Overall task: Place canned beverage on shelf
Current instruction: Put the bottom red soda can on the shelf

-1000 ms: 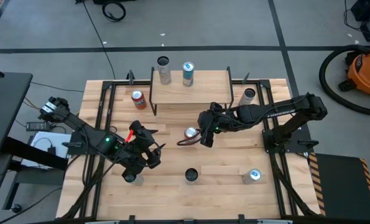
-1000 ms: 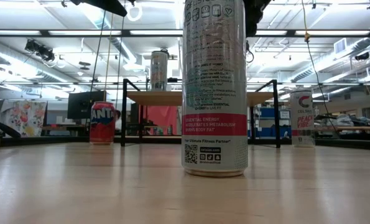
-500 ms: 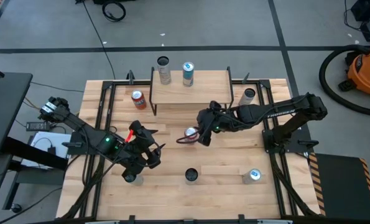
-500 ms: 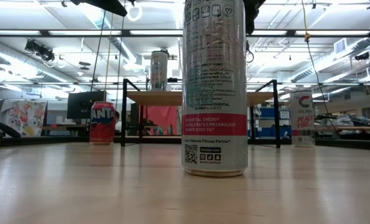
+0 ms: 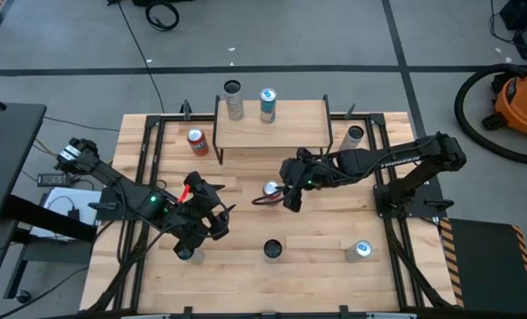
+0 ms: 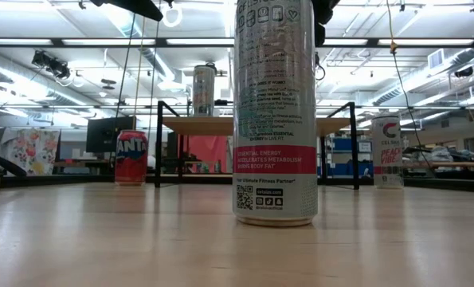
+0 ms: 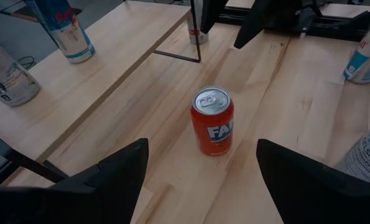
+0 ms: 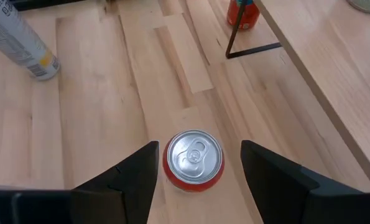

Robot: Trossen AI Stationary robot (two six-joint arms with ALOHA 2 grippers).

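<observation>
The shelf (image 5: 272, 128) stands at the table's far middle with two cans (image 5: 234, 104) (image 5: 267, 104) on its board. A red can with a silver top (image 5: 271, 189) (image 8: 193, 160) stands upright on the table in front of the shelf. My right gripper (image 5: 279, 190) (image 8: 197, 155) is open, its fingers still above and short of this can. My left gripper (image 5: 212, 213) (image 7: 203, 149) is open and empty at the near left, facing the same can; a red Fanta can (image 7: 212, 121) (image 5: 197, 142) stands by the shelf's left leg.
More cans stand on the table: a tall white one (image 5: 272, 251) (image 6: 275, 112) at the near middle, one (image 5: 362, 251) at the near right, one (image 5: 185, 253) by my left arm, and one (image 5: 354, 136) right of the shelf.
My right gripper has eased a little toward the table's left, its open fingers still above the red can. The can has stayed in place.
</observation>
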